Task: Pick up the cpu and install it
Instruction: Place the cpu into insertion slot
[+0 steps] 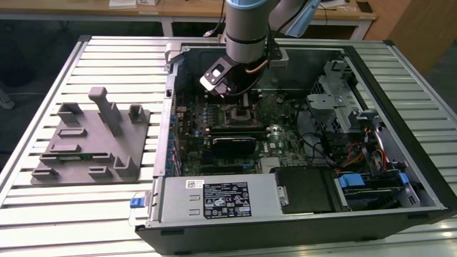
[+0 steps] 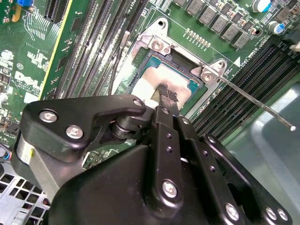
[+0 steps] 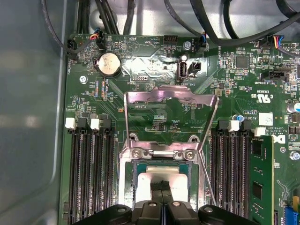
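Jaws of black metal, pressed together with only a thin seam between them, stand with their tips over the middle of the small flat square cpu, whose silver-grey metal top plate shows in both wrist views. They pinch nothing. I cannot tell whether the tips touch the plate or hang just above it.

The cpu lies inside the square black-framed socket on the green motherboard, within the open black computer case on the slatted metal counter. The hinged silver load plate stands swung open, and the thin steel retention lever is free, so nothing clamps the chip. The grey plastic fixture tray sits well apart, toward the exterior view's left.

In my judgement, the main risk is a chip not lying square in its recess. Downward pressure from the narrow tips, which bear on one spot, could then tip it and bend the socket contacts. Any sideways drift of the arm could drag or scratch the plate. With the lever loose beside the socket, the jaws' body could also catch it.
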`<state>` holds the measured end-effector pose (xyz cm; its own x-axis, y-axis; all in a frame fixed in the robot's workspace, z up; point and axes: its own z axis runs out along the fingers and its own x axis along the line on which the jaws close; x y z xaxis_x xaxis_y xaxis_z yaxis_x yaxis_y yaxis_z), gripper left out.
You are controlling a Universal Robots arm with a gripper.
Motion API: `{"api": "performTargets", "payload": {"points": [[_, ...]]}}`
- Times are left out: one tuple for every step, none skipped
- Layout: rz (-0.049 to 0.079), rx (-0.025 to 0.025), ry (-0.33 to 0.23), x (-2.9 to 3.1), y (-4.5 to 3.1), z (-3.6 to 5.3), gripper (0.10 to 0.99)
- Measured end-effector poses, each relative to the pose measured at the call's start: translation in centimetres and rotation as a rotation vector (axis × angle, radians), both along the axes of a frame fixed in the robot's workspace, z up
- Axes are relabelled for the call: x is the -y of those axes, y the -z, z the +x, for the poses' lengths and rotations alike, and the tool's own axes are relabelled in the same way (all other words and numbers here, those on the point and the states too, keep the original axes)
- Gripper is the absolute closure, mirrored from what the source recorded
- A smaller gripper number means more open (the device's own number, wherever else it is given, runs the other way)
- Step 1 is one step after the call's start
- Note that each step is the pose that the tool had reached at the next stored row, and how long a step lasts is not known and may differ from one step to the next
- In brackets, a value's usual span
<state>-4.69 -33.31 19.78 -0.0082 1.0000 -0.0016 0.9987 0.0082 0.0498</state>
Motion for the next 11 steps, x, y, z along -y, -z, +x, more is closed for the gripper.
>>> {"api": "performTargets", "payload": {"points": [[0.000,-0.0001,0.000,0.00,0.00,0.00,0.980],[0.000,-0.0001,0.000,0.00,0.00,0.00,0.980],[0.000,-0.0001,0.000,0.00,0.01,0.00,0.980],[0.000,0.0001,0.000,0.00,0.00,0.00,0.980],[0.000,0.0002,0.000,0.00,-0.03,0.00,0.980],[0.001,0.0007,0.000,-0.01,-0.08,0.01,0.980],[0.002,0.0013,0.000,-0.03,-0.15,0.02,0.980],[0.001,0.0008,0.000,-0.03,-0.27,0.02,0.980],[0.000,0.0001,0.000,0.00,-0.45,0.00,0.980],[0.000,0.0002,0.000,-0.01,-0.62,0.00,0.980],[0.000,0.0002,0.000,0.00,-0.83,0.00,0.980]]}}
